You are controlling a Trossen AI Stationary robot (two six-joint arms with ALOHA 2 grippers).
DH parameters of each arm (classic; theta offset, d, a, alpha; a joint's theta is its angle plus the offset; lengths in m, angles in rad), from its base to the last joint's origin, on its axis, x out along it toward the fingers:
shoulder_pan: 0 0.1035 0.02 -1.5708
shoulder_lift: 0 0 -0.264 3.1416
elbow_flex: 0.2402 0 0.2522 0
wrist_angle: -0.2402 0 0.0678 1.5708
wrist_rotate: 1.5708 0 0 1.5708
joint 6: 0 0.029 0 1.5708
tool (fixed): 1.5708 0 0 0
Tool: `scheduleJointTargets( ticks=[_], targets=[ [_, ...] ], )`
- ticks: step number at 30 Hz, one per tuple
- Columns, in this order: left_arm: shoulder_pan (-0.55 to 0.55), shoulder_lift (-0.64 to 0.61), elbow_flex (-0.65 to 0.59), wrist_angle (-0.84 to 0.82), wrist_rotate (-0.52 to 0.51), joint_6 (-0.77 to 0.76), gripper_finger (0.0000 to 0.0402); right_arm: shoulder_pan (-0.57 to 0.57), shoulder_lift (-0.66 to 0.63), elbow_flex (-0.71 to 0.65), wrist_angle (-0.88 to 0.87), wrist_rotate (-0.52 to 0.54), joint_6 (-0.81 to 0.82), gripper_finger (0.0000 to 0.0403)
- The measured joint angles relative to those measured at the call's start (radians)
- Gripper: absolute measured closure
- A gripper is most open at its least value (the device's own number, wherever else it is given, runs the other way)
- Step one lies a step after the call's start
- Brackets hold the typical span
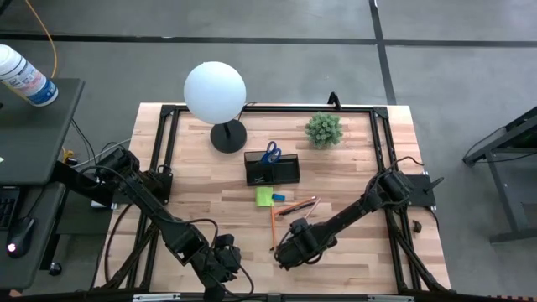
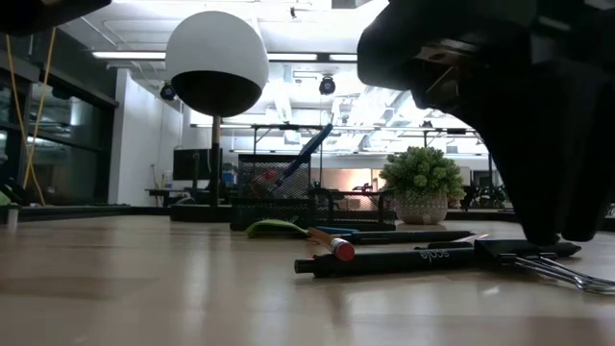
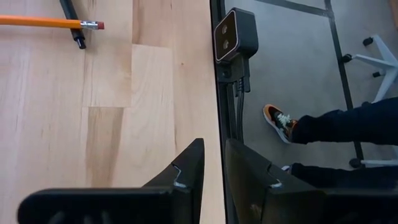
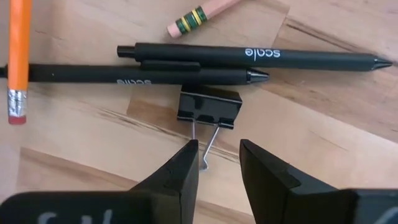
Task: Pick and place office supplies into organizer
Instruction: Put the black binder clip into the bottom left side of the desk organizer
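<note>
Right gripper (image 4: 217, 163) poised over a binder clip (image 4: 209, 104) on the counter (image 1: 352, 168).

High view: scissors (image 1: 270, 153) stand in the organizer (image 1: 272, 168). Right wrist: fingers slightly apart, empty, by two black pens (image 4: 249, 55). Left wrist: left gripper (image 3: 213, 167) narrow, empty, at the edge.

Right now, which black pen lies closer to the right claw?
The clipped pen beside the binder clip; the other pen lies beyond it from the right claw.

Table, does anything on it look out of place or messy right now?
Nothing looks damaged or spilled. Two black pens, an orange pencil and a binder clip lie loose outside the organizer, which holds the blue-handled scissors. The right gripper hovers open at the clip's wire handles.
</note>
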Motion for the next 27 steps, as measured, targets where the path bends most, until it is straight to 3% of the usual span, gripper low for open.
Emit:
scheduleJointTargets(
  ticks=[27],
  targets=[
    [0.0, 0.0, 0.0, 0.0, 0.0, 0.002, 0.0346, -0.004, 0.029, 0.0, 0.009, -0.042, -0.026, 0.0295]
  ],
)
